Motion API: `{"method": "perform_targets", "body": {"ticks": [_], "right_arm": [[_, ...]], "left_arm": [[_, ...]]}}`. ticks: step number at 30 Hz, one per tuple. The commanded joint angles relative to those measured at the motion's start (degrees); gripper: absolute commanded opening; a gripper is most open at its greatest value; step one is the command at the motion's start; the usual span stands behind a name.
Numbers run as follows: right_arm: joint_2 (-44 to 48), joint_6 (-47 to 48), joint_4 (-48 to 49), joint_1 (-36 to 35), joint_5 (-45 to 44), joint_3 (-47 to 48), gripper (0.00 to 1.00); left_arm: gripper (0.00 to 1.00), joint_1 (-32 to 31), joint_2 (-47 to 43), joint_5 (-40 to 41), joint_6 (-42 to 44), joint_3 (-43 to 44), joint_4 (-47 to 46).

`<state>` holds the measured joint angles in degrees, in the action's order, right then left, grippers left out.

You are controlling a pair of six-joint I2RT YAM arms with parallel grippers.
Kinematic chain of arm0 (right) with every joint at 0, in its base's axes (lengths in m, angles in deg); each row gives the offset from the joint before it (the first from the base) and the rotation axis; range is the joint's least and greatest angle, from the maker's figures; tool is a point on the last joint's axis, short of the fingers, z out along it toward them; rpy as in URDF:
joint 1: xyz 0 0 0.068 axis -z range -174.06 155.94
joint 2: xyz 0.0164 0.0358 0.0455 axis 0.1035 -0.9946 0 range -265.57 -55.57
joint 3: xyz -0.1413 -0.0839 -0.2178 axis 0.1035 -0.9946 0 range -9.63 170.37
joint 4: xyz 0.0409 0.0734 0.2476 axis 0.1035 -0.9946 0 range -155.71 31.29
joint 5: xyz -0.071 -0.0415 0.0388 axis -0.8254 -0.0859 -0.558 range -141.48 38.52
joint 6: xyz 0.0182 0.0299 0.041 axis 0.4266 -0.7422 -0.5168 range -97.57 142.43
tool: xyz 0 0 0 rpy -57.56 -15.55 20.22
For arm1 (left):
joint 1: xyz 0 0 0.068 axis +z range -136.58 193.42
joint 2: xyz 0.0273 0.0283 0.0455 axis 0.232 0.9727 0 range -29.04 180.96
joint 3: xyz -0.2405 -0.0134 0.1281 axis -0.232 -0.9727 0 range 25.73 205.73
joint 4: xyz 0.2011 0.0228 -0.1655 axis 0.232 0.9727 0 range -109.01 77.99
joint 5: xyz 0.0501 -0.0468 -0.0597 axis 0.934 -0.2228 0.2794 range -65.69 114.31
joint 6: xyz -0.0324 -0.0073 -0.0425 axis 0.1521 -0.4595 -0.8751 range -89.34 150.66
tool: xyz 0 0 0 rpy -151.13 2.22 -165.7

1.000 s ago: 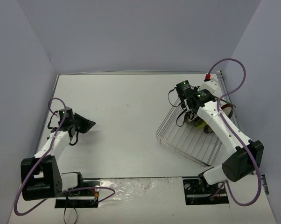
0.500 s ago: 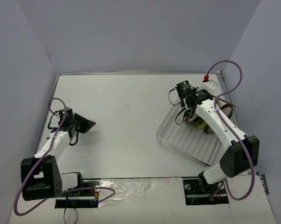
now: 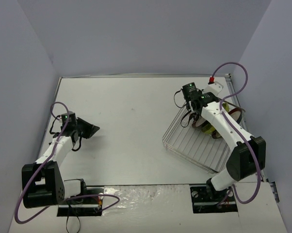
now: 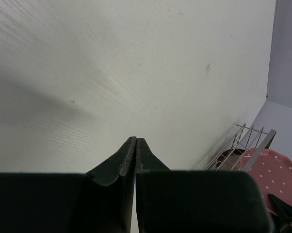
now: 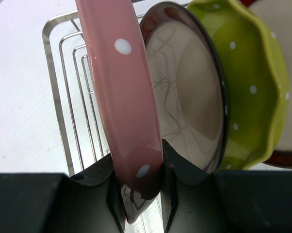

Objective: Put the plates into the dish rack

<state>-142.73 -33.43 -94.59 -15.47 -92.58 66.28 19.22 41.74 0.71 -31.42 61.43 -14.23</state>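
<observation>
My right gripper (image 5: 138, 160) is shut on the rim of the pink plate (image 5: 121, 82) with white dots. It holds the plate on edge over the wire dish rack (image 5: 63, 97). Right of the pink plate a dark-red-rimmed plate (image 5: 189, 92) with a beige centre and the yellow-green plate (image 5: 248, 82) stand on edge. The edge of a second red-rimmed plate (image 5: 284, 160) shows behind them. In the top view the right gripper (image 3: 194, 116) is at the far side of the rack (image 3: 194, 148). My left gripper (image 3: 90, 130) is shut and empty over the table at the left.
The rack sits at the table's right side, near the right wall. The left wrist view shows bare white table ahead of the shut left gripper (image 4: 136, 141), with the rack's corner (image 4: 243, 138) and the pink plate (image 4: 277, 174) at its far right.
My right arm has shifted slightly to the left with the pink plate still gripped. The left arm has not moved.
</observation>
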Motion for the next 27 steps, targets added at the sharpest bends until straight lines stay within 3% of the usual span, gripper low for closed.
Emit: {"method": "perform_targets", "body": {"ticks": [1, 27], "right_arm": [[-1.0, 0.4, 2.6, 0.5, -4.2, 1.6, 0.0], [-7.0, 1.5, 3.1, 0.8, 1.5, 3.2, 0.0]], "left_arm": [[0.0, 0.2, -0.2, -0.8, -0.6, 0.8, -3.2], [0.0, 0.3, -0.5, -1.4, -0.7, 1.0, -2.8]]}}
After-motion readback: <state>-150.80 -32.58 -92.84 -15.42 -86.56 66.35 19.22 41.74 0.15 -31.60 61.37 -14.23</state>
